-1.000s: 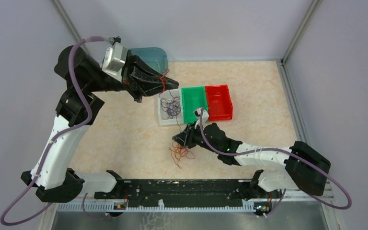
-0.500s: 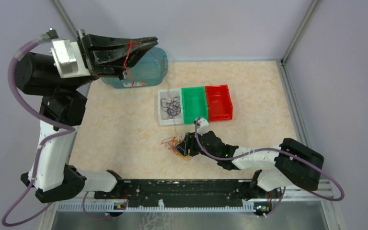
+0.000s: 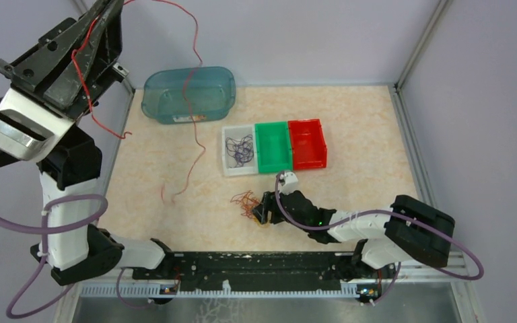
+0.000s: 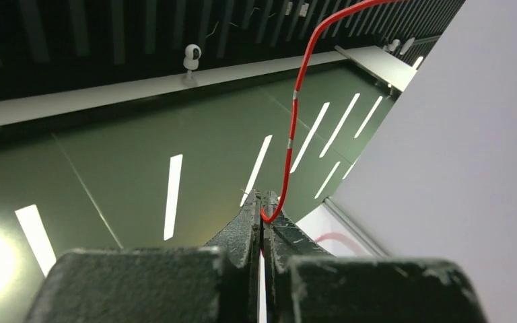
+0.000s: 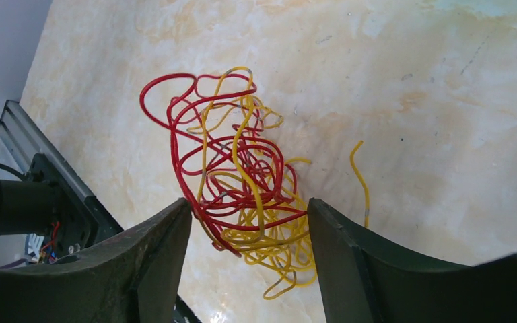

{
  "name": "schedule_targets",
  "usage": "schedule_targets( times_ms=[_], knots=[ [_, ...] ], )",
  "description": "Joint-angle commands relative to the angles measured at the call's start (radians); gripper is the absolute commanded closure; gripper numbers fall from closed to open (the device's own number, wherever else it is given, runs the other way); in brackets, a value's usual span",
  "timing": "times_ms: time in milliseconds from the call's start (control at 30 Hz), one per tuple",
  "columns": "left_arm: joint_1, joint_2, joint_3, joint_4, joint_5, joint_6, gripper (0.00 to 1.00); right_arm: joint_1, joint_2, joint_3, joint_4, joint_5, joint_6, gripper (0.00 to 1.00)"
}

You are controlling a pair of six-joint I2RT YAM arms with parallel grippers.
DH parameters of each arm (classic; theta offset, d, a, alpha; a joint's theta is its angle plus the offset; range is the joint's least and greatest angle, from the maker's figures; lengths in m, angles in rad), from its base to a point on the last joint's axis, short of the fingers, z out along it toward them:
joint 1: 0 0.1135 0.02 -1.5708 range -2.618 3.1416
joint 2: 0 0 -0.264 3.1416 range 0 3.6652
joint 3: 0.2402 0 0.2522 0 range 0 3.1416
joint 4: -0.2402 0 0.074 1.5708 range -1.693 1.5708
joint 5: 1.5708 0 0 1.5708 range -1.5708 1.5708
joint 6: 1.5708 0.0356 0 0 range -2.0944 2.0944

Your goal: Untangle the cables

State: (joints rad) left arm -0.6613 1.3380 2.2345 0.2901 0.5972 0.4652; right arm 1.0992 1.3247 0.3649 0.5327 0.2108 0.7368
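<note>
My left gripper point(image 3: 111, 8) is raised high at the top left, shut on a single long red cable point(image 3: 202, 151) that arcs over the tub and hangs down to the table. The left wrist view shows the red cable point(image 4: 289, 148) pinched at the tips of the left gripper point(image 4: 262, 202). My right gripper point(image 3: 261, 210) is low on the table near the front, open, its jaws straddling a tangled clump of red and yellow cables point(image 3: 244, 201). The clump point(image 5: 235, 175) lies between the tips of the right gripper point(image 5: 249, 205), which are apart from each other. Dark purple cables point(image 3: 239, 149) lie in the white bin.
A white bin point(image 3: 227, 168), a green bin point(image 3: 273, 145) and a red bin point(image 3: 307, 142) stand side by side mid-table. A teal translucent tub point(image 3: 188, 94) sits at the back left. Purple walls enclose the table.
My left arm swung up and left, drawing the red cable out into one long hanging strand. The right gripper opened and shifted slightly nearer, leaving the clump on the table.
</note>
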Motion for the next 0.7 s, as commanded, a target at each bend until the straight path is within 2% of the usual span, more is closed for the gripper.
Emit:
schedule_targets(
  times_ms=[0,300,467,667],
  knots=[
    [-0.004,0.003,0.020,-0.020,0.009,0.064,1.00,0.012,-0.045,-0.003,0.021,0.032,-0.001,0.33],
    [-0.004,-0.146,-0.329,-0.130,0.071,0.033,1.00,0.013,-0.336,0.146,-0.236,0.093,-0.113,0.11],
    [-0.004,-0.177,-0.402,-0.190,0.106,-0.001,1.00,0.011,-0.453,0.236,-0.337,0.073,-0.175,0.03],
    [-0.004,-0.196,-0.439,-0.326,0.181,-0.031,1.00,0.011,-0.545,0.321,-0.405,0.071,-0.240,0.01]
  ],
)
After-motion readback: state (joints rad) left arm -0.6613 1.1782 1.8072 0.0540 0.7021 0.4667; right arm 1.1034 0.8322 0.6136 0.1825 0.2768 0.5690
